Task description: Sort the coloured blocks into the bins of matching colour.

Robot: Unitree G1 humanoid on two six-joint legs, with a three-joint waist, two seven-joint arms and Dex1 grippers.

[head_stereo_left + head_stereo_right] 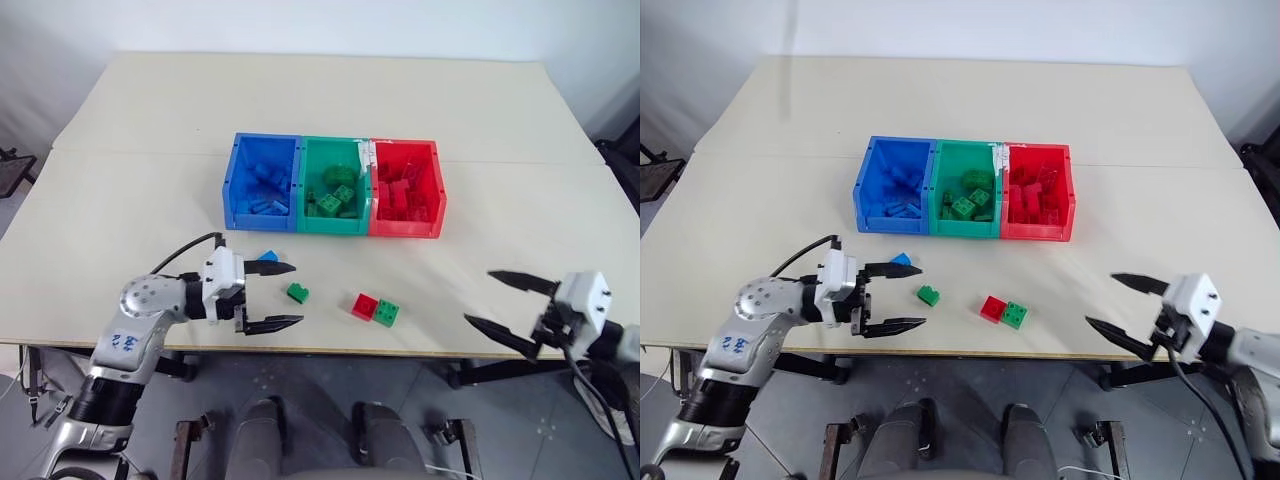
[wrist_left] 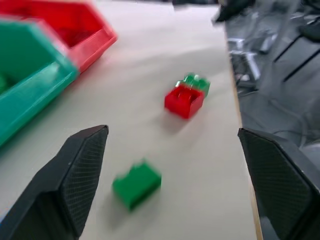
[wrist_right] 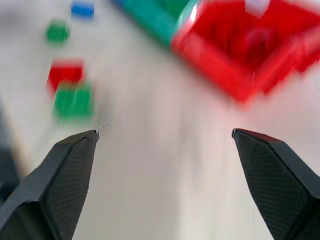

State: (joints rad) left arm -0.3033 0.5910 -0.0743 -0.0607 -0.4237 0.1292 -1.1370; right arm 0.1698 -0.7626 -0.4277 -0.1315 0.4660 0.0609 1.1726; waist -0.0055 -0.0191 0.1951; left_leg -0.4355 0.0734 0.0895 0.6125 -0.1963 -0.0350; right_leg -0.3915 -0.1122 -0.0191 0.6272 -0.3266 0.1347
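Note:
Three joined bins stand mid-table: blue bin point(image 1: 236, 180), green bin point(image 1: 307, 185), red bin point(image 1: 434, 190), each holding bricks of its own colour. Loose on the table in front lie a blue block point(image 1: 267, 256), a small green block point(image 1: 297, 293), and a red block point(image 1: 364, 306) touching a green block point(image 1: 387, 313). My left gripper point(image 1: 284, 295) is open at the front left, pointing right, with the small green block point(image 2: 136, 184) just beyond its tips and the blue block beside its far finger. My right gripper point(image 1: 492, 298) is open at the front right edge, holding nothing.
The table's front edge point(image 1: 330, 351) runs just under both grippers. A seam point(image 1: 140, 152) crosses the table behind the bins. Bare tabletop lies between the red and green pair and my right gripper.

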